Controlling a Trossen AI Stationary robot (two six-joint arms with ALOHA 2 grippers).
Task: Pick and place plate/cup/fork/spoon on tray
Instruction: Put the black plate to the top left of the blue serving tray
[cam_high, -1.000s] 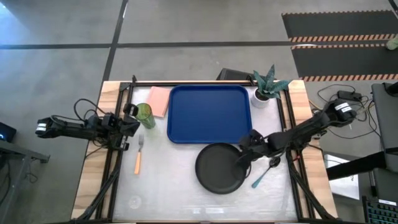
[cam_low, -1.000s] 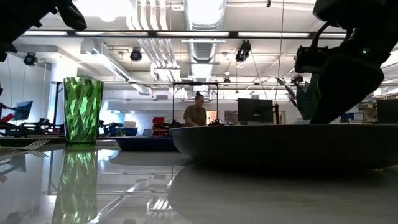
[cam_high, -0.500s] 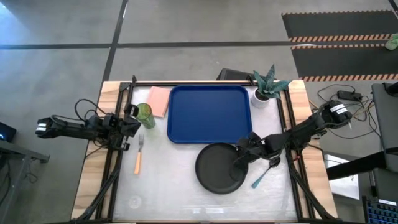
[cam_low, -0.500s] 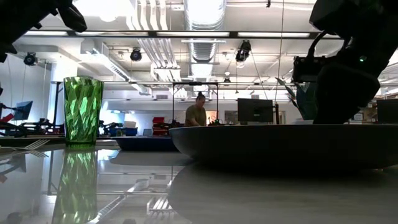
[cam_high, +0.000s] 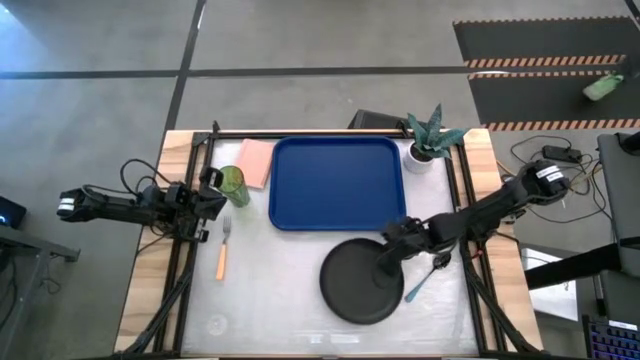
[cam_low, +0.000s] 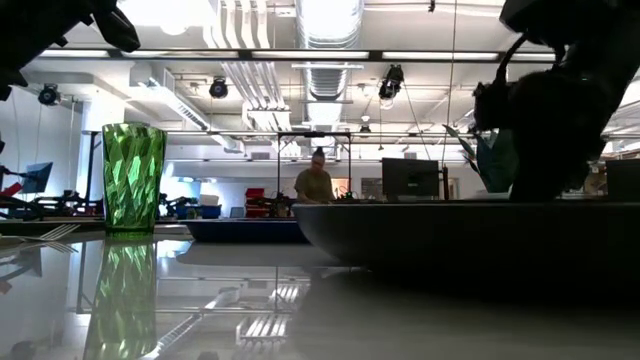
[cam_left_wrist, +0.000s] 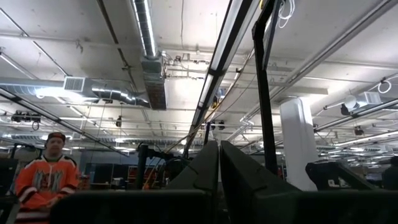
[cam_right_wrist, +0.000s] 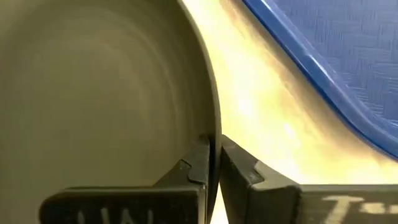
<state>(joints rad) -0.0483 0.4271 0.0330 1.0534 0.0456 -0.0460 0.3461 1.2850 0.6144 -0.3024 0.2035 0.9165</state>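
Observation:
The black plate (cam_high: 360, 284) lies on the white table top, just near of the blue tray (cam_high: 337, 182). My right gripper (cam_high: 388, 262) is shut on the plate's far right rim. To the plate's right the spoon (cam_high: 424, 279) with its teal handle lies flat. At the far left the green cup (cam_high: 233, 183) stands upright, and the orange-handled fork (cam_high: 223, 250) lies near of it. My left gripper (cam_high: 214, 192) waits shut beside the cup, touching nothing. My right gripper pinches the plate's raised rim (cam_right_wrist: 215, 127) between its two fingers, one finger (cam_right_wrist: 196, 163) inside the plate and one (cam_right_wrist: 239, 167) outside. It comes slanting down from the table's right side, across the rim. Whether the plate's base still rests on the table I cannot tell.
A pink rectangle (cam_high: 255, 163) lies at the tray's far left corner, and a white pot with a spiky plant (cam_high: 428, 142) stands at its far right. A person in orange (cam_left_wrist: 42, 180) stands in the room beyond the table.
My right gripper has shut on the plate's far right rim. The plate has shifted a little toward the table's near right.

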